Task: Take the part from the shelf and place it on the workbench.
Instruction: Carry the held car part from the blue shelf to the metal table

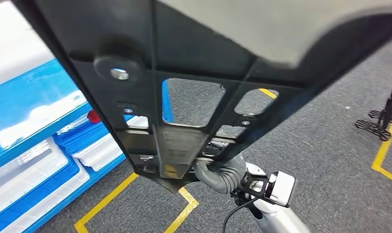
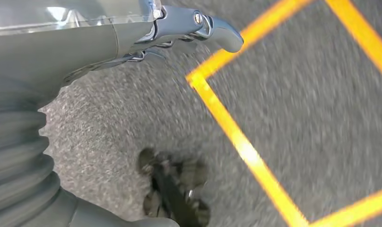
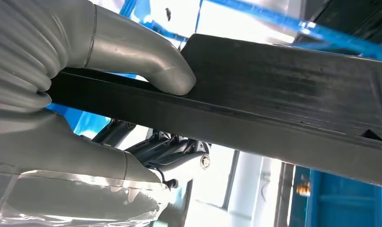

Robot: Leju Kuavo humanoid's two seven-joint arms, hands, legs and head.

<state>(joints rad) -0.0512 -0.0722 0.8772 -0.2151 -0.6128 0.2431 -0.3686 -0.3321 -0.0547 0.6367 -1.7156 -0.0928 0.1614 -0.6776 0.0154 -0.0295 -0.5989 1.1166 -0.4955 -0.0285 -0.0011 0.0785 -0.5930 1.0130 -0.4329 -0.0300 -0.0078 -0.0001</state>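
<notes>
1. The part [image 1: 184, 73], a long flat black plastic panel with cut-out windows and a round boss, is being held up high and close in front of the robot's head, slanting across the head view. It is off the shelf and not yet on any workbench; no workbench is showing here.

2. The right hand [image 3: 132, 94] is grasping the part at its lower end. In the right wrist view the thick grey thumb is pressing on one face of the panel's edge while the darker fingers [image 3: 170, 151] are curling under the other face, so the edge is being pinched between them. Judging by this, the grip is at one end only, which is probably why the panel is tilting steeply upward.

3. In the head view the right wrist [image 1: 223, 174], with its grey ribbed cover, is reaching up under the panel's low corner.

4. The left hand [image 2: 146, 38] is hanging over the grey carpet [image 2: 108, 123], holding nothing; its fingers are spread open.

5. Blue shelving [image 1: 34, 121] with white bins is standing to the left, and yellow floor tape [image 1: 106, 204] is marking out squares on the carpet below.

6. The carrying step appears to be in hand, with the placing yet to come.
</notes>
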